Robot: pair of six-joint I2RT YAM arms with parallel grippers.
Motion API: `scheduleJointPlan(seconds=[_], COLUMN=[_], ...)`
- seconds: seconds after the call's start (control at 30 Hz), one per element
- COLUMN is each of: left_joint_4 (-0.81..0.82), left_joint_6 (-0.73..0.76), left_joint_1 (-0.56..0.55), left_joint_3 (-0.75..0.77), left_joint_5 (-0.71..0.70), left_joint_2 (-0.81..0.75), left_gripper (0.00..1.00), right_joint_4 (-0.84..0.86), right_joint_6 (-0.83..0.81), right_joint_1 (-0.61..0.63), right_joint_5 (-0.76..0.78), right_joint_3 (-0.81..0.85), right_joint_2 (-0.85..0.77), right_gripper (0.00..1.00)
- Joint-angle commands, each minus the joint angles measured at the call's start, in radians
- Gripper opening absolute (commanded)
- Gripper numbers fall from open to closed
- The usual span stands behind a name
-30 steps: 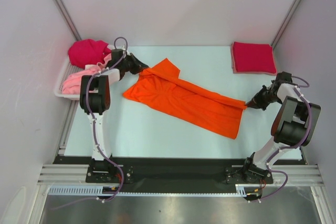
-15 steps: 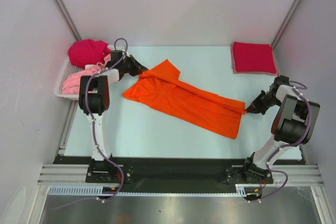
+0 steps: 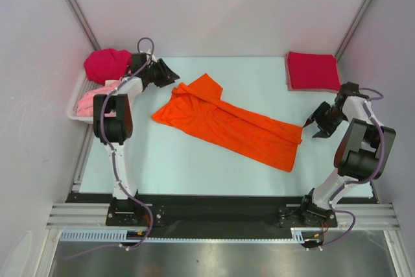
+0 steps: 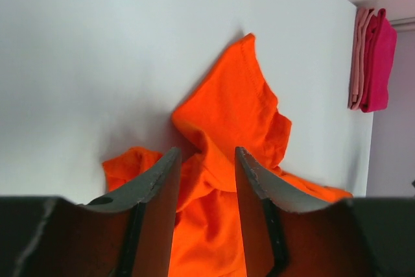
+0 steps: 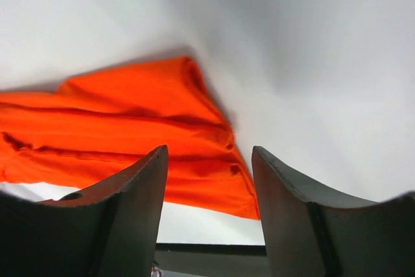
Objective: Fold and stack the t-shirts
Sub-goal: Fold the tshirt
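Pale table, orange t-shirt untouched between parted left fingers and right fingers.

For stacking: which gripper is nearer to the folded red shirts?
Right. The right gripper is just in front of the folded red shirts; the left gripper is far to their left.

A pale blue-white table fills the middle of the enclosure, matte and evenly lit. At its far left edge sits a white rectangular tray, hanging slightly past the table's side. Plain grey-white walls close in the back and both sides, with slanted aluminium struts running up the rear corners. Along the near edge lies a black strip, then a white slotted strip, possibly a cable duct, and a brushed metal sheet.
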Motion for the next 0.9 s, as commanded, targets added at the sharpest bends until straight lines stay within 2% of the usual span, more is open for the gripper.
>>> scheduleJointPlan(seconds=[0.0,0.07,0.13,0.2,0.27,0.37,0.43,0.57,0.73,0.87], left_joint_4=[-0.055,-0.057,-0.051,-0.037,-0.041,-0.046,-0.034,0.02,0.032,0.046], left_joint_6=[0.065,0.076,0.093,0.156,0.232,0.257,0.239,0.18,0.125,0.142], left_joint_1=[0.005,0.002,-0.009,-0.032,-0.05,-0.072,-0.078,-0.078,-0.08,-0.083], left_joint_3=[0.05,0.029,-0.002,0.01,0.032,0.088,0.102,0.066,-0.017,-0.144], left_joint_5=[-0.028,-0.033,-0.031,0.001,0.007,-0.01,-0.025,-0.016,-0.013,0.027], left_joint_2=[-0.142,-0.176,-0.216,-0.216,-0.205,-0.164,-0.141,-0.147,-0.196,-0.256], left_gripper=[0.45,0.47,0.52,0.55,0.6,0.66,0.65,0.63,0.59,0.55], right_joint_4=[-0.035,0.007,0.075,0.213,0.346,0.502,0.633,0.759,0.822,0.845], right_joint_6=[-0.007,0.009,0.042,0.081,0.154,0.275,0.341,0.467,0.51,0.541], right_joint_1=[0.028,0.046,0.096,0.149,0.245,0.356,0.416,0.534,0.609,0.647], right_joint_5=[0.024,0.002,-0.089,-0.191,-0.225,-0.217,-0.208,-0.161,-0.148,-0.113], right_joint_3=[0.095,0.104,0.098,0.096,0.118,0.187,0.237,0.364,0.518,0.611], right_joint_2=[-0.096,-0.108,-0.12,-0.113,-0.061,0.071,0.174,0.341,0.508,0.602], right_gripper=[0.61,0.61,0.65,0.69,0.7,0.71,0.7,0.69,0.67,0.6])
